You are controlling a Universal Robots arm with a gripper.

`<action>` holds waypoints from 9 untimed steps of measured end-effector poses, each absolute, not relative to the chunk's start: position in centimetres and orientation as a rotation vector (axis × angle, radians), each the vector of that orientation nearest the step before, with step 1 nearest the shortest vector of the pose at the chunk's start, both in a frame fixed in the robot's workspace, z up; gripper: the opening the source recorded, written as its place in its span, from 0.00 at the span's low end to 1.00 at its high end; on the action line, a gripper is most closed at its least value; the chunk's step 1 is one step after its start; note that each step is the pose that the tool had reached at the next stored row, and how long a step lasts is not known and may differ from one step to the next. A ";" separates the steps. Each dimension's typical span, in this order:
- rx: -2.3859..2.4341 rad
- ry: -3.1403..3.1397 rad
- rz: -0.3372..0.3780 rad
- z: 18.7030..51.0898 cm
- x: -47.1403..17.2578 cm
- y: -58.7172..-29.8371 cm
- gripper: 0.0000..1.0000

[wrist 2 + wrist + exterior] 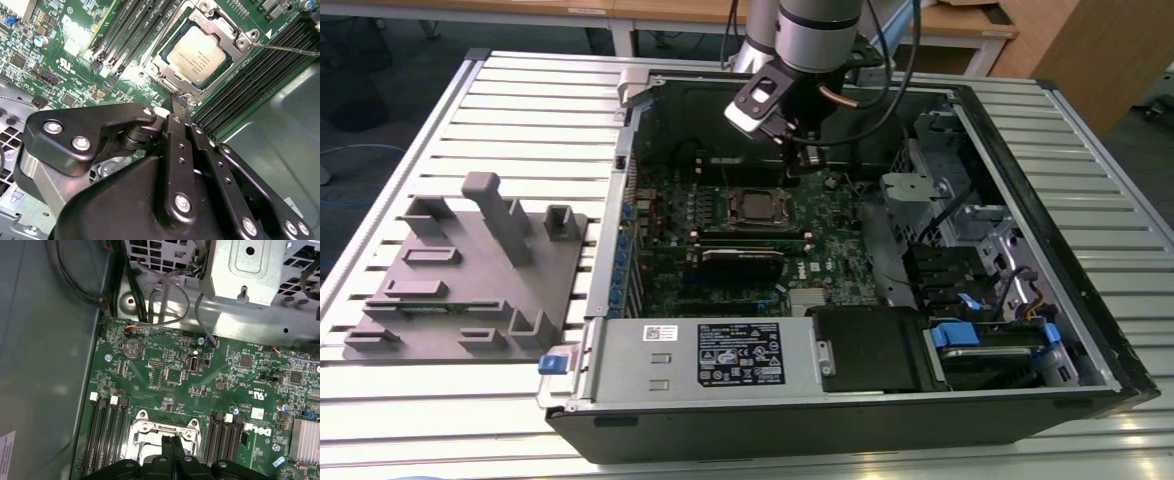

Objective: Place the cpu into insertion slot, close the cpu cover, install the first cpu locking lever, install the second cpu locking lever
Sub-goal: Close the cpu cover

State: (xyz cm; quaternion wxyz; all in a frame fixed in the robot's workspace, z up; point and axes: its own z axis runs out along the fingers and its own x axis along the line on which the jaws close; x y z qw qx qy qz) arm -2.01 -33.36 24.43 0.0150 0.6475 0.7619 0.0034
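Observation:
The cpu (200,50) lies flat in the insertion slot (754,207), its silver-grey top showing through the square cut-out of the cpu cover (241,42), which lies down over it. A thin metal locking lever (285,48) sticks out from one corner of the socket across the memory slots. My gripper (179,101) is shut with nothing visible between its fingers; its tips hover at the socket's edge. In the first wrist view the joined fingertips (171,444) overlap the cover frame (142,426). In the exterior view the gripper (803,158) hangs just behind the socket.
The open computer case (1067,300) lies on a slatted table (520,100). Black memory slots (250,85) flank the socket. A graphics card (740,258), a power supply (720,355) and drive cages (947,200) fill the case. A grey fixture plate (460,280) sits at the exterior view's left.

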 end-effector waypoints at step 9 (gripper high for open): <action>1.965 2.413 0.012 24.4 -2.0 -33.4 0.10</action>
